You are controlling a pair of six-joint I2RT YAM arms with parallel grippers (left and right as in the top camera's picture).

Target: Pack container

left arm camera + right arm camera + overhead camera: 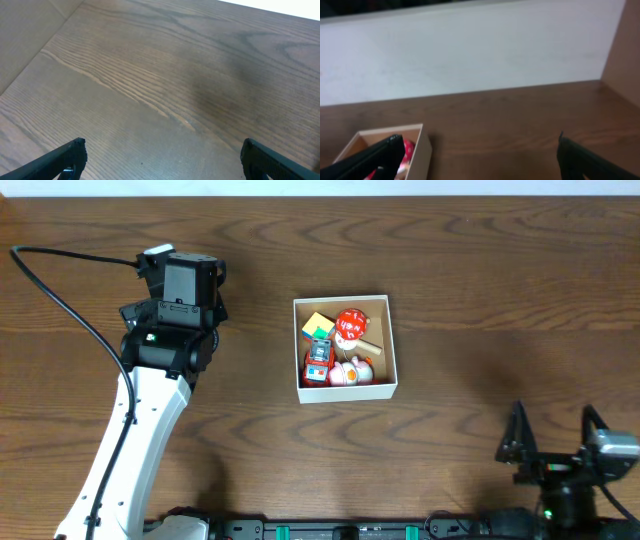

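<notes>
The container (347, 391) is a square, shallow box with white walls, standing mid-table. Inside it lie a yellow-green block (318, 327), a red round toy (350, 324), a red car (318, 362) and a pink-white toy (352, 371). My left gripper (182, 272) hovers well to the left of the box; in the left wrist view it (162, 155) is open over bare wood. My right gripper (555, 430) is at the front right, open and empty. In the right wrist view it (480, 147) faces the container (385, 132), which sits behind its left finger.
A black cable (60, 290) loops from the left arm over the left side of the table. A white wall (470, 50) rises behind the table's far edge. Dark wood grain table (480, 280) surrounds the box.
</notes>
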